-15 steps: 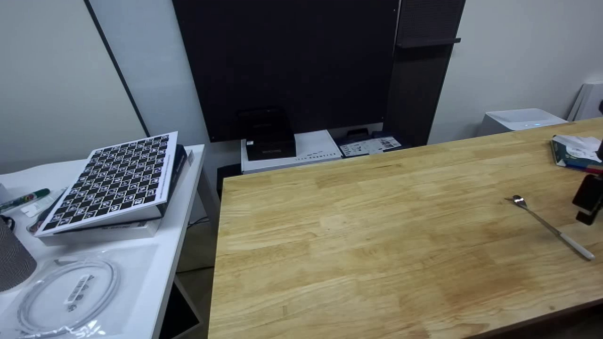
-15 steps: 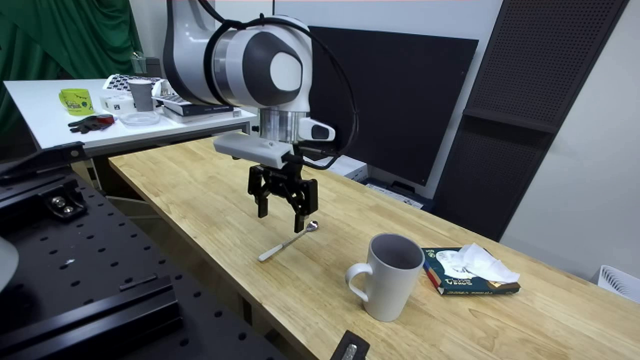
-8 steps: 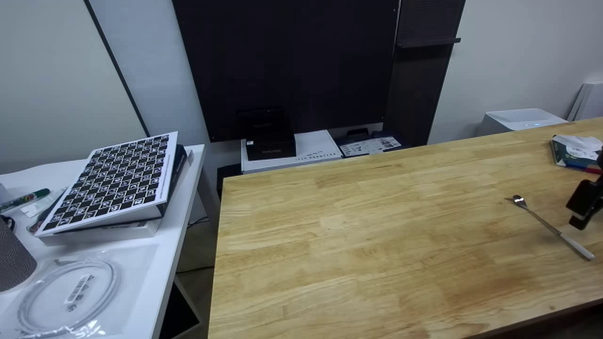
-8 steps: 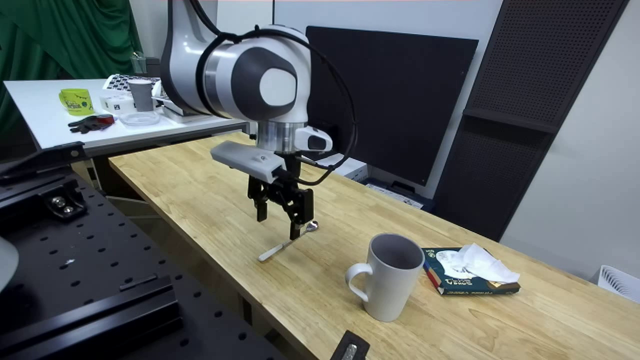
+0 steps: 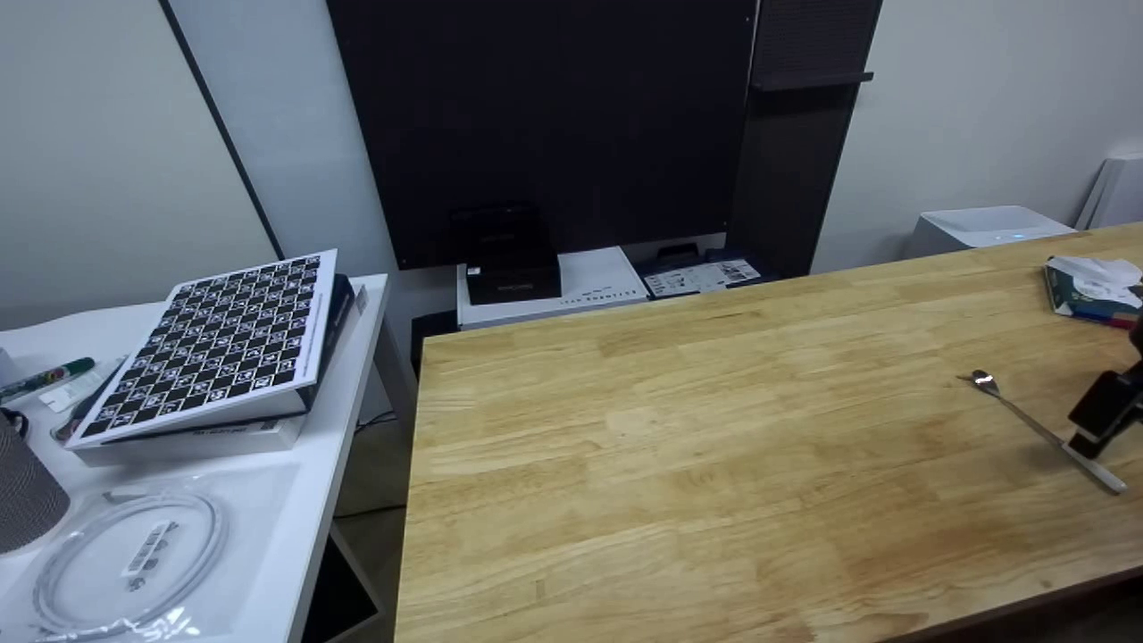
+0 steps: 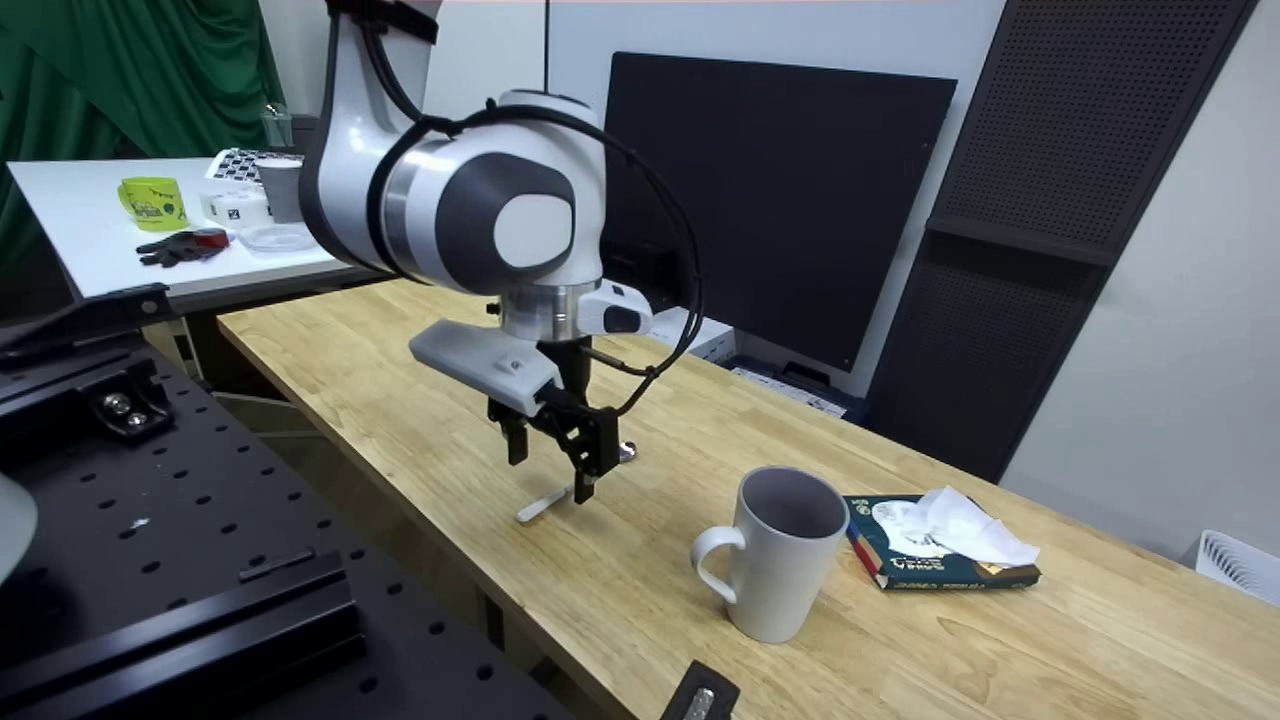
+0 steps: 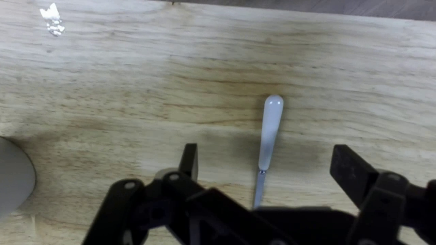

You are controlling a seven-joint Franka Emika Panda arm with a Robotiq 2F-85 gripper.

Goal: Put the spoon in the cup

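Pincer [image 7: 264, 159] stood wide apart w/ spoon [image 7: 271, 131] lined up btwn; prob. needed dead-centre descent, then gentle squeeze!

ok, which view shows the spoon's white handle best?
The wrist view: the white handle shows large and end to end, down to the metal stem, with nothing covering it. Both exterior views show it small, with a black gripper finger over or beside its stem end.

Spoon [image 7: 267, 146]: shiny metal, glossy hndl [image 7: 271, 126]. Cup [image 6: 785, 560]: smooth, matt-ish. Tbl [image 5: 714, 464]: wood, slight sheen. Tool [image 6: 550, 476]: mostly matt.
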